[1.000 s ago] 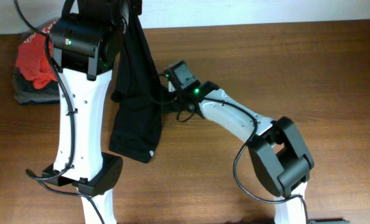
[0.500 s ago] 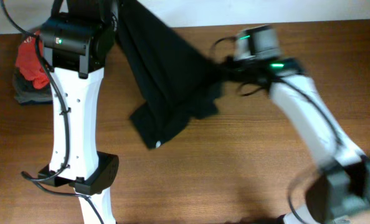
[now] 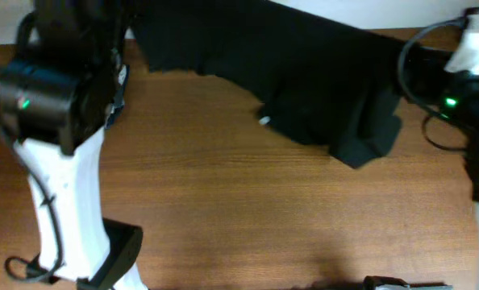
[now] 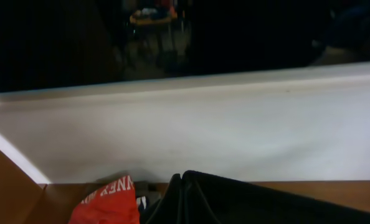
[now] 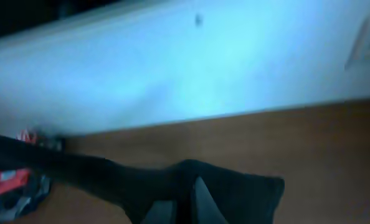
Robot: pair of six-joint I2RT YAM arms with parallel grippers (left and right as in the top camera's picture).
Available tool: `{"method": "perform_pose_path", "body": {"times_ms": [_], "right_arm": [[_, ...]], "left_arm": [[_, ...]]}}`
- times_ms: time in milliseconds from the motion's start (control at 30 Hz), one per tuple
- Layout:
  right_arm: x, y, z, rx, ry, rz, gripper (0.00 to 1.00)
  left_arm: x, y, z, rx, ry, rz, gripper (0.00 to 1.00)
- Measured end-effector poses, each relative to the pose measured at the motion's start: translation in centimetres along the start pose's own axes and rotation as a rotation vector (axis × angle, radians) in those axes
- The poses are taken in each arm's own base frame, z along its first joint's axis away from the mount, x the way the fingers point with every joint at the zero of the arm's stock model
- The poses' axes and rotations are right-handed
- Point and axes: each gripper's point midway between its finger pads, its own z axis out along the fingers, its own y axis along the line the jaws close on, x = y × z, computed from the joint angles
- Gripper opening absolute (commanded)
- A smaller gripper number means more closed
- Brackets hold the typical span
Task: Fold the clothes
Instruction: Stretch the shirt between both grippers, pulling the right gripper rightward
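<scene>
1. The black T-shirt [image 3: 304, 80] is up, stretched wide along the far side of the wooden table [image 3: 239, 217] between the left arm [image 3: 58, 161] and the right arm [image 3: 473, 89].
2. The left gripper is pinched tight on the shirt's left end, its fingers buried in black cloth in the wrist view.
3. The right gripper [image 5: 182, 208] is clamped closed too, with fabric bunched right at its fingers.
4. The shirt sags into a dark bunch toward the right. I cannot tell whether it touches the wood.
5. A small white label [image 3: 264, 121] shows on the lower edge.
6. A red garment with white lettering [image 4: 107, 200] lies at the far left, near the white wall [image 4: 203, 124].
7. Beyond the wall the room is dark and hard to make out.
</scene>
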Motion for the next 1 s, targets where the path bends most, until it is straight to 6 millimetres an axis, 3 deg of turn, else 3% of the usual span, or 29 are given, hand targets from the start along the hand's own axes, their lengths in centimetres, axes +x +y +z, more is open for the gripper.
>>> {"method": "perform_pose_path", "body": {"times_ms": [267, 433, 533, 767, 900, 1000], "right_arm": [[-3.4, 0.6, -9.2, 0.063, -0.116, -0.077, 0.04], [-2.7, 1.5, -13.6, 0.093, -0.112, -0.123, 0.04], [-1.8, 1.8, -14.9, 0.103, -0.085, -0.135, 0.04], [0.5, 1.4, -14.9, 0.114, 0.017, -0.137, 0.04], [2.1, 0.2, -12.4, 0.120, 0.141, -0.104, 0.04], [3.3, -1.0, -9.4, 0.118, 0.251, -0.076, 0.04]], "left_arm": [[-0.9, 0.5, -6.3, 0.063, -0.024, 0.002, 0.01], [0.1, 1.1, -10.2, 0.095, 0.005, 0.023, 0.01], [1.2, 1.9, -12.0, 0.100, 0.039, 0.039, 0.01], [2.7, 2.6, -13.4, 0.098, 0.092, 0.047, 0.01], [4.9, 2.0, -11.9, 0.084, 0.189, 0.046, 0.01], [7.3, 1.4, -9.7, 0.052, 0.298, 0.048, 0.01]]}}
